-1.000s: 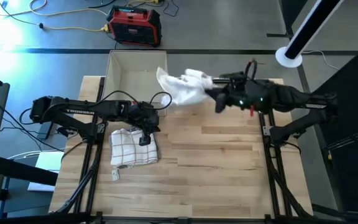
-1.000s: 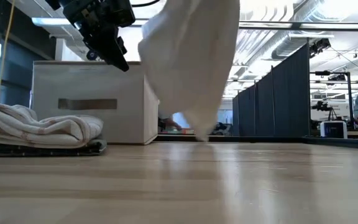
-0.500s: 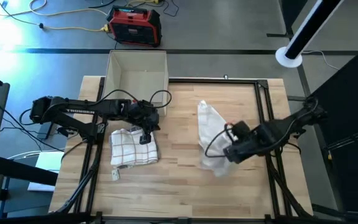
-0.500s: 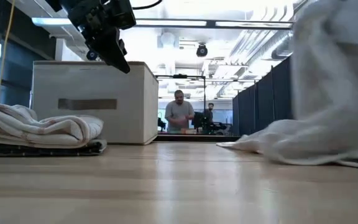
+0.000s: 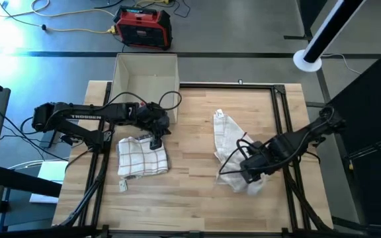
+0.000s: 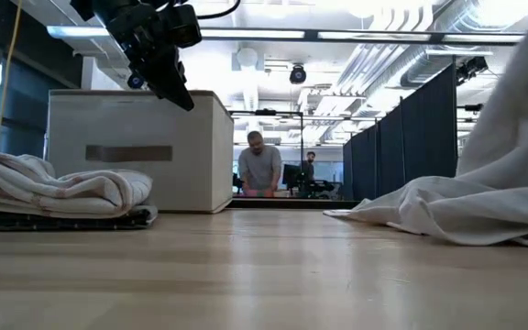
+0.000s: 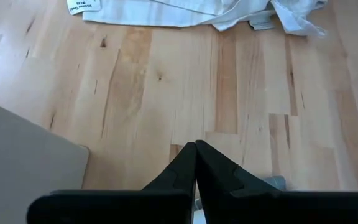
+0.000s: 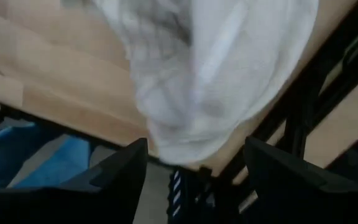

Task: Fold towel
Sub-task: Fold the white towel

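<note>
The right gripper (image 5: 249, 173) had its jaws spread apart over the crumpled white towel (image 5: 230, 142) beneath them, while the left gripper (image 5: 156, 140) hung pinched together above the folded checked towel (image 5: 137, 160).

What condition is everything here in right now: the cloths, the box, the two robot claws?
White towel: crumpled, spread loosely on the table.
Checked towel: folded, lying flat.
Box: open on top.
Left gripper: shut, empty, raised above the checked towel.
Right gripper: open, over the white towel.
</note>
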Controlling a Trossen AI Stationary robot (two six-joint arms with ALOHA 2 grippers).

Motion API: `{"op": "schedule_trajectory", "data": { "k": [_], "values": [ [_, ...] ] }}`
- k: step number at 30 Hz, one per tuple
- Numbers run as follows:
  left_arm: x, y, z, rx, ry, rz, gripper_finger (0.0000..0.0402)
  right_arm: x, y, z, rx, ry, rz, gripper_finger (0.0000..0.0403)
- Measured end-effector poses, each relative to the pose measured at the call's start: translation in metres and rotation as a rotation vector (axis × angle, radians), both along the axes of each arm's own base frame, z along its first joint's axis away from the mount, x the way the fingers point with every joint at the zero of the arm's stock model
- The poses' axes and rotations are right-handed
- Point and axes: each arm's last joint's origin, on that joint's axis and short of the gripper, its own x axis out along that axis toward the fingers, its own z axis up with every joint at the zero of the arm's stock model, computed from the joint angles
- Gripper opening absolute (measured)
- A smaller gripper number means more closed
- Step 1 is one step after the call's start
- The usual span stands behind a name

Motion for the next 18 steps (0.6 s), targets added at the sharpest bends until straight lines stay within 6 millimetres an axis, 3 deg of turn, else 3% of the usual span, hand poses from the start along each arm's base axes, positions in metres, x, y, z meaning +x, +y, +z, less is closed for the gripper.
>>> {"op": "schedule_trajectory", "data": {
  "k": [7,13,18],
  "values": [
    [0.000,0.000,0.000,0.000,-0.002,0.000,0.0000,0.002,-0.004,0.000,-0.036,-0.040,0.071,0.0247],
    [0.000,0.000,0.000,0.000,-0.003,0.000,0.0000,0.012,-0.008,-0.002,-0.324,-0.227,0.422,0.0247],
    [0.000,0.000,0.000,0.000,-0.002,0.000,0.0000,0.027,-0.001,-0.020,-0.426,-0.165,0.683,0.0247]
  ]
}}
